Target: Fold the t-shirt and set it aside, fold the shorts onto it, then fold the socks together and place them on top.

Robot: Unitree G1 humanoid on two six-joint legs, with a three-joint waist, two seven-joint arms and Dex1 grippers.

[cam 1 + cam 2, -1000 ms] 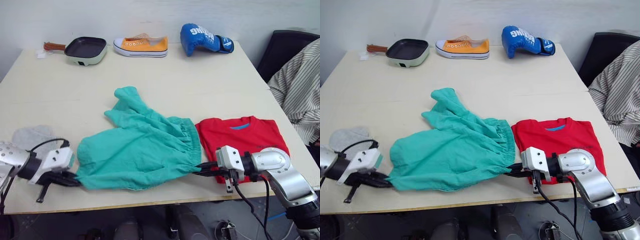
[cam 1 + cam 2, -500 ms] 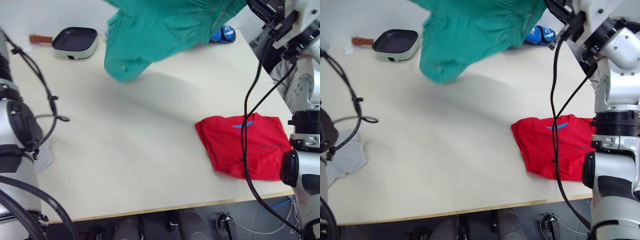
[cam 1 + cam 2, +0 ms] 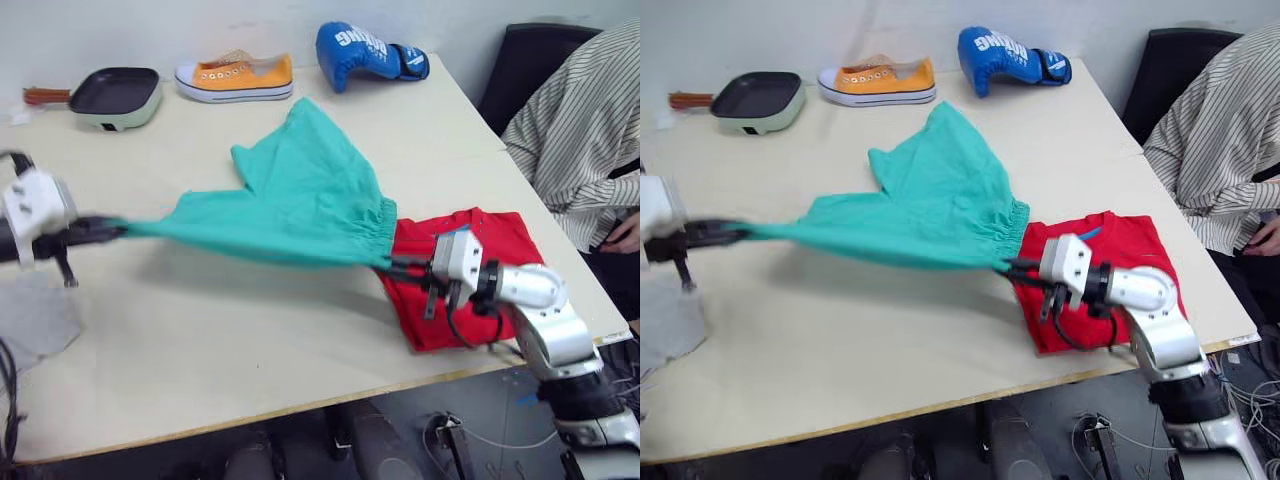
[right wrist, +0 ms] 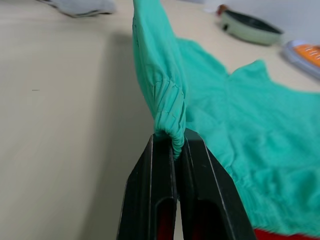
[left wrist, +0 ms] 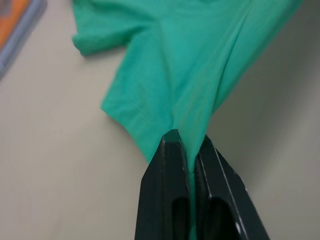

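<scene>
The teal-green shorts (image 3: 300, 200) hang stretched between both grippers just above the table, their legs trailing toward the far side. My left gripper (image 3: 115, 228) is shut on one end of the shorts (image 5: 170, 75). At the gathered waistband (image 4: 167, 105), my right gripper (image 3: 387, 268) is shut on the other end. The folded red t-shirt (image 3: 480, 250) lies at the right front, under my right gripper and partly covered by the waistband. The grey socks (image 3: 35, 318) lie at the left front edge.
Along the far edge stand a dark pan (image 3: 110, 95), an orange shoe (image 3: 235, 75) and a blue boxing glove (image 3: 365, 48). A person in a striped shirt (image 3: 580, 130) sits right of the table by a black chair (image 3: 520, 70).
The shorts were held high in the air half a second ago; both grippers have come down and the shorts now hang stretched low over the table. The camera has shifted too.
</scene>
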